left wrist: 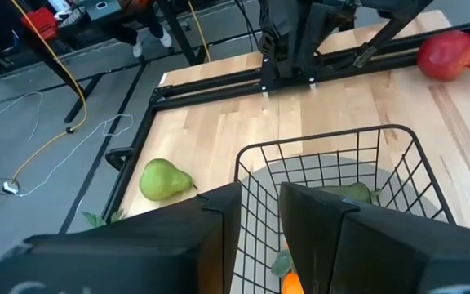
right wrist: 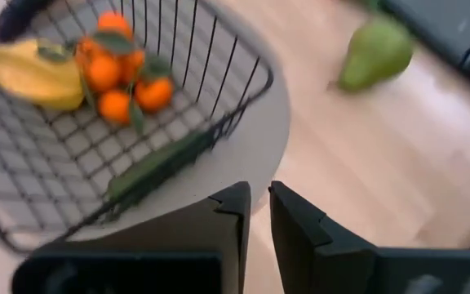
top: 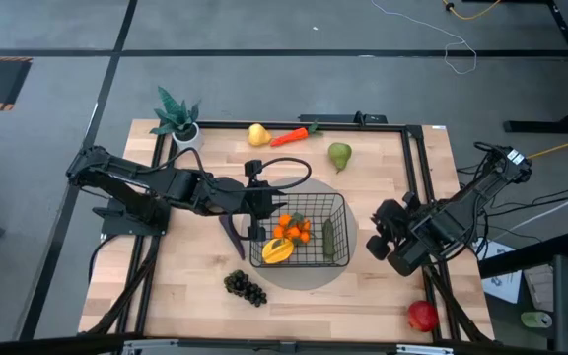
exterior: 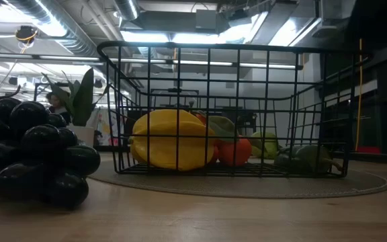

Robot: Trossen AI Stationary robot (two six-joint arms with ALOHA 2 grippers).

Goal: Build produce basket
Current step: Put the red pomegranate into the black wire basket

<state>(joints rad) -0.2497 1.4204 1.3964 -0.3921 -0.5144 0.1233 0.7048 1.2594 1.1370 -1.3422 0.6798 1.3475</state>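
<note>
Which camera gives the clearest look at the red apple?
The left wrist view: the round red apple shows large and unobstructed on the wooden table. The high view shows it small near the table's corner; the low and right wrist views miss it.

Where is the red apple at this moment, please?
In the high view the red apple lies on the table near its front right corner, outside the basket, just beyond the right gripper and far from the grapes.

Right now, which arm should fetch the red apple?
Right, probably. The right gripper hovers empty beside the basket, on the same side as the red apple. The left gripper sits at the basket's opposite rim.
</note>
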